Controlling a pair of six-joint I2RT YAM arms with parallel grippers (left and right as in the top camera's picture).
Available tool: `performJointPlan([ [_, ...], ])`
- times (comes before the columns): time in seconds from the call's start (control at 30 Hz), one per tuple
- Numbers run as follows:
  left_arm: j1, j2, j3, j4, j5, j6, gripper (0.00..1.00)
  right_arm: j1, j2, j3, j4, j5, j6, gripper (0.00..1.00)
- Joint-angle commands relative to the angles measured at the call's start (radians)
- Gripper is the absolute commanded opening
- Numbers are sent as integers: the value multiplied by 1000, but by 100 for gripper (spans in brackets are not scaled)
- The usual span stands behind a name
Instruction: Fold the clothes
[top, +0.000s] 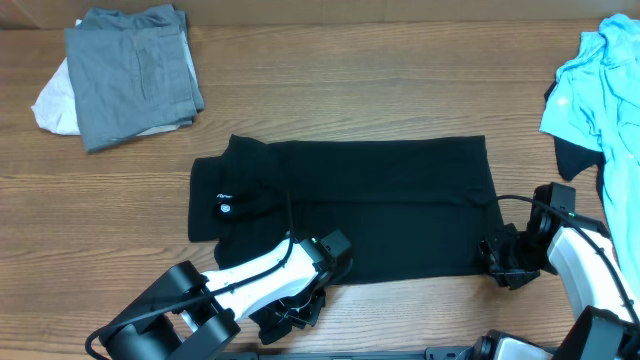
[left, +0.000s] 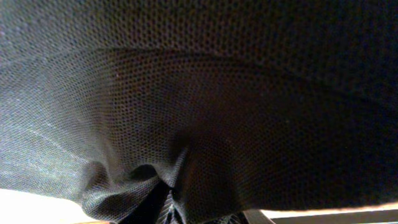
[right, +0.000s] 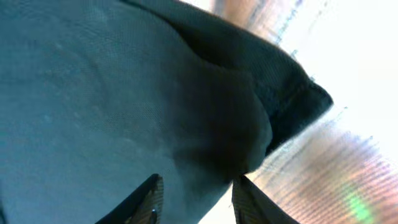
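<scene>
The black shirt (top: 350, 215) lies folded into a long band across the middle of the table, with a small white label mark (top: 224, 208) at its left end. My left gripper (top: 298, 305) is at the shirt's near edge, part open at a bunched pinch of black fabric (left: 186, 124) that fills the left wrist view around the gripper (left: 171, 208). At the shirt's near right corner my right gripper (top: 497, 262) is open. In the right wrist view its fingers (right: 150, 200) straddle the corner of the shirt (right: 124, 93), with a gap of bright table beside the other finger.
A folded grey garment (top: 132, 75) sits on a white one (top: 52, 102) at the back left. A light blue garment (top: 598, 85) is heaped over something dark at the far right edge. The right arm's cable (top: 520, 200) loops just right of the shirt.
</scene>
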Motion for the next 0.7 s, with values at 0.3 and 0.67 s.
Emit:
performJointPlan([
  [0.3,5,9,7,23,-6,6,28,-2,-6,-30,-11,86,119,52],
  [0.67,5,9,7,23,2,6,8,-2,-6,-83,60,92,138,32],
])
